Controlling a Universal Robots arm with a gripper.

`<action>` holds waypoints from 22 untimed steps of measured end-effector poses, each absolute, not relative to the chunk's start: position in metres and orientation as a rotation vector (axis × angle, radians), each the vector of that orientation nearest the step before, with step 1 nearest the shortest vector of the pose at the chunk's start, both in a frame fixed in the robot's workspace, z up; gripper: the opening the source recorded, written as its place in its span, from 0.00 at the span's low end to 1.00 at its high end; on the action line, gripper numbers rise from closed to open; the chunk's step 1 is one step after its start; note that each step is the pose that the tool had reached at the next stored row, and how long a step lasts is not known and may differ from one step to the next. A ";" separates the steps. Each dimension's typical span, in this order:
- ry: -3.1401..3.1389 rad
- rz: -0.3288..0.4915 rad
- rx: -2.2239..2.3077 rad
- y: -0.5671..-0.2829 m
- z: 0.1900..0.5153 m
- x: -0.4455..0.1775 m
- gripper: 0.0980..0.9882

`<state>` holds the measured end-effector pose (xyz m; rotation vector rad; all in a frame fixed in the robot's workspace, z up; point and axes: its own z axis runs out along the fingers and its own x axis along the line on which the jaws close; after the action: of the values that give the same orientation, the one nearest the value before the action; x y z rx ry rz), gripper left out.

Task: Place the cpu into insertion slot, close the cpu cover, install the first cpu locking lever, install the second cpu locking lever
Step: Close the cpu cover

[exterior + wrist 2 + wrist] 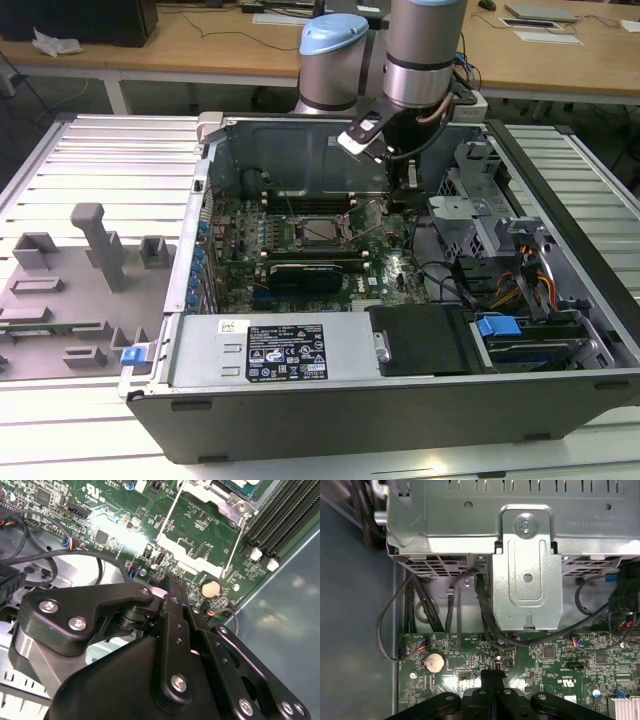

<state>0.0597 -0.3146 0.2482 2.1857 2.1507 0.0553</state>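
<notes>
Tool (492, 674), closed, above white-lettered motherboard (547, 672)

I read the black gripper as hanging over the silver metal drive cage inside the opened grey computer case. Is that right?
Not quite. The grey computer case is open, but the black gripper hangs over the green motherboard, close to the round silver coin cell, not over the silver metal drive cage. The first wrist view shows it.
</notes>
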 end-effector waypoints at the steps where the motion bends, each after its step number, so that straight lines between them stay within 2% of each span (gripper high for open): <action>1: 2.151 0.055 2.186 -0.315 0.246 0.060 0.01; 8: 2.156 0.046 2.190 -0.315 0.243 0.060 0.01; 11: 2.191 -0.031 2.224 -0.315 0.242 0.060 0.01; 13: 2.197 -0.046 2.230 -0.315 0.242 0.061 0.01; 22: 2.197 -0.046 2.230 -0.315 0.242 0.053 0.01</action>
<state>0.0528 -0.3146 0.2423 2.2304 2.1973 -0.0459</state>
